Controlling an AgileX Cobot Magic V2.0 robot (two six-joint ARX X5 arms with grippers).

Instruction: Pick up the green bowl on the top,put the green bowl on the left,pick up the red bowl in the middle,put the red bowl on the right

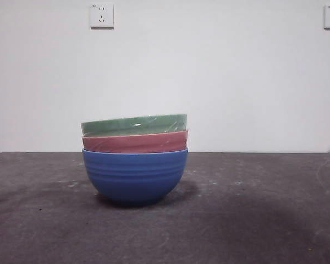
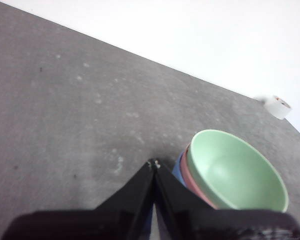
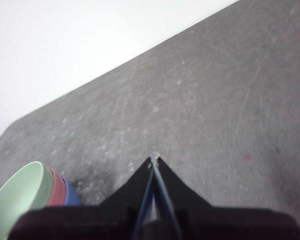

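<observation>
Pale wall with two sockets backs the front view, and below it runs a dark grey table (image 1: 253, 220), scuffed and speckled. On it stands one stack: the green bowl (image 1: 134, 124) on top, the red bowl (image 1: 135, 142) nested in the middle, both seated in a blue bowl (image 1: 135, 175) at the bottom; neither of my arms shows here. From my left wrist, my left gripper (image 2: 153, 163) has its jaws pressed together, holding nothing, with the tips well short of the stack, and I look down into the green bowl (image 2: 232, 172) with the red rim (image 2: 192, 182) just under it. A small white roll (image 2: 278, 106) lies far off by the table's edge. From my right wrist, my right gripper (image 3: 154, 161) is likewise closed and empty, the stack well off to one side. I judge nothing is started: I should spread my left jaws, come down over the green rim only, pinch the wall clear of the red bowl, and lift straight so the nested bowls do not drag along.
</observation>
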